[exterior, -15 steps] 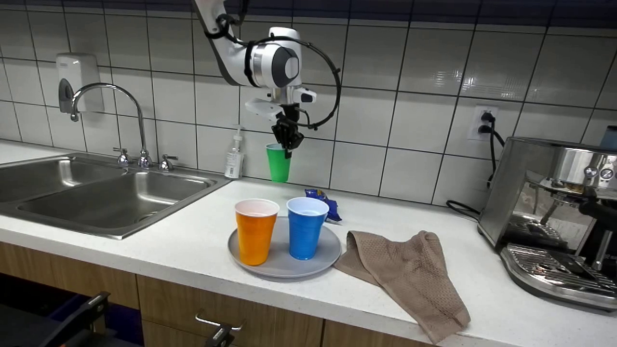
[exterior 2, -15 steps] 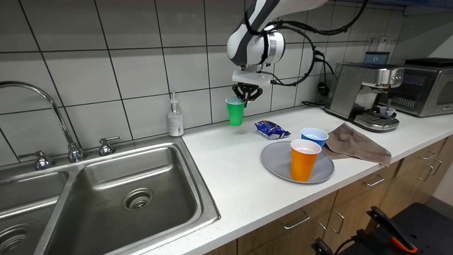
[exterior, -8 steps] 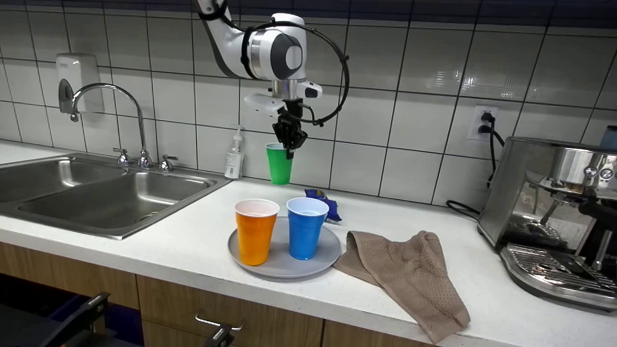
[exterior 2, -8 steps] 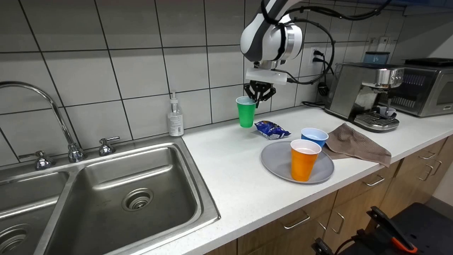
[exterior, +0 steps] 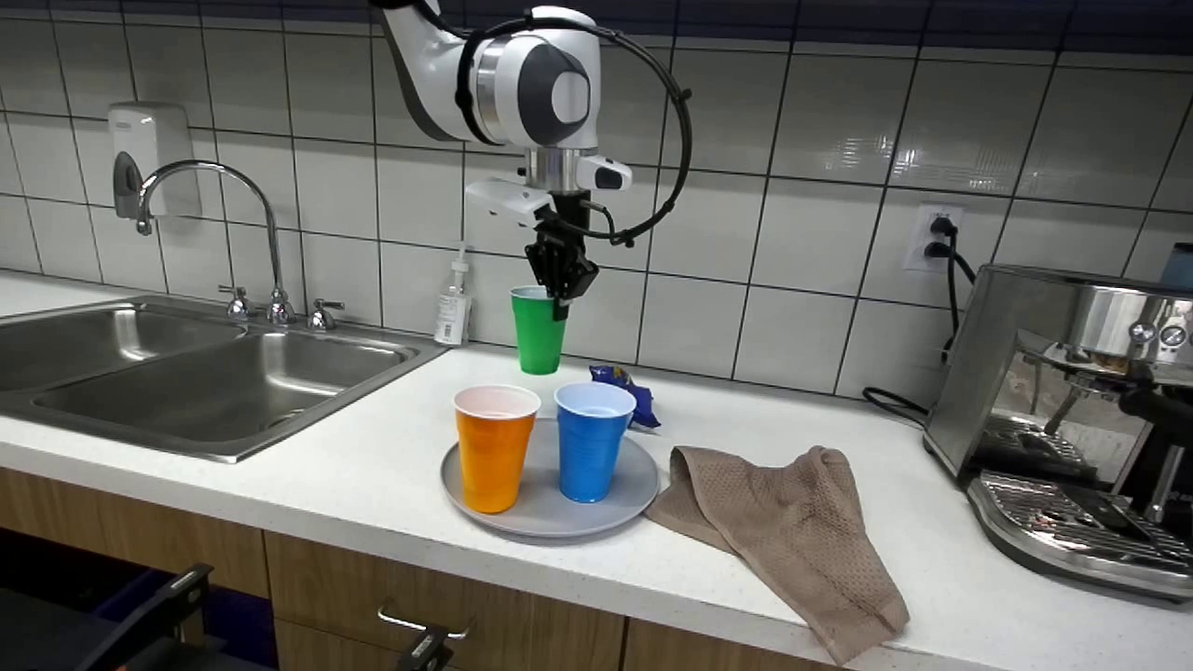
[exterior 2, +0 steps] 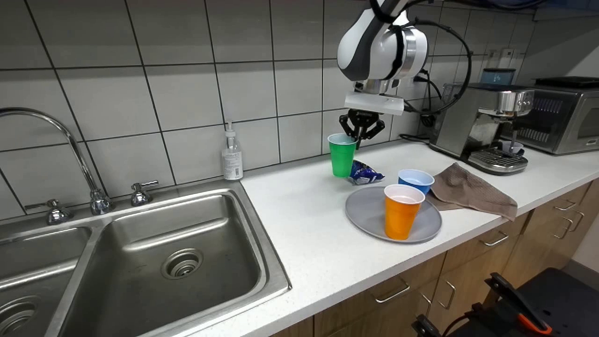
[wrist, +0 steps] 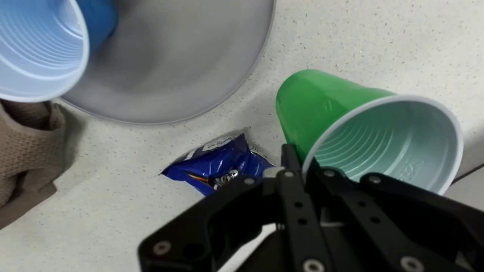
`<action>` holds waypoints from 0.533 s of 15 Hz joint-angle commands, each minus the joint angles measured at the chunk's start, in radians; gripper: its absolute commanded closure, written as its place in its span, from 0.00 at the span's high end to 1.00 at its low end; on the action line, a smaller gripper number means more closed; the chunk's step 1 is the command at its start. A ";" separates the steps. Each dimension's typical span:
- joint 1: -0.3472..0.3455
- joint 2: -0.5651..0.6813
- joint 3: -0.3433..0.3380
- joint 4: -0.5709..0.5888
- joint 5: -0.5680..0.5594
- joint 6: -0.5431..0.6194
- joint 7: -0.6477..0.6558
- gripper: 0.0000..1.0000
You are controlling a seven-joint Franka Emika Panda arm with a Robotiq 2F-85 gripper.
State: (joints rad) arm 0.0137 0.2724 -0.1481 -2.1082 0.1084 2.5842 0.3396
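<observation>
My gripper [wrist: 300, 160] is shut on the rim of a green cup [wrist: 321, 102], one finger inside and one outside the wall. Both exterior views show the green cup [exterior: 538, 335] [exterior 2: 341, 157] hanging nearly upright above the counter under the gripper [exterior: 561, 308] [exterior 2: 358, 144]. A blue shiny packet [wrist: 223, 166] lies on the counter close by; the cup partly covers it in an exterior view [exterior 2: 366, 174]. A grey plate [exterior: 569, 524] [wrist: 170, 75] bears an upright orange cup [exterior: 491, 457] and an upright blue cup [exterior: 589, 457] [wrist: 41, 49]. The orange cup is outside the wrist view.
A brown cloth [exterior: 783, 522] lies beside the plate. A double steel sink [exterior 2: 276, 262] with a faucet [exterior 2: 70, 150] and a pump bottle [exterior 2: 232, 159] stand on the other side. A coffee machine [exterior: 1072, 419] stands farther along. The tiled wall [exterior: 708, 317] runs close behind the cup.
The gripper and green cup have moved along the counter away from the pump bottle and risen a little, now partly in front of the packet. The other things have not moved.
</observation>
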 commanded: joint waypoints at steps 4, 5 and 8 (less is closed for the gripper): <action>-0.034 -0.064 0.002 -0.108 -0.044 0.021 -0.038 0.01; -0.037 -0.062 0.002 -0.110 -0.048 0.015 -0.045 0.01; -0.056 -0.058 0.009 -0.115 -0.037 0.003 -0.103 0.01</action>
State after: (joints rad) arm -0.0114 0.2460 -0.1545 -2.1930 0.0773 2.5908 0.2985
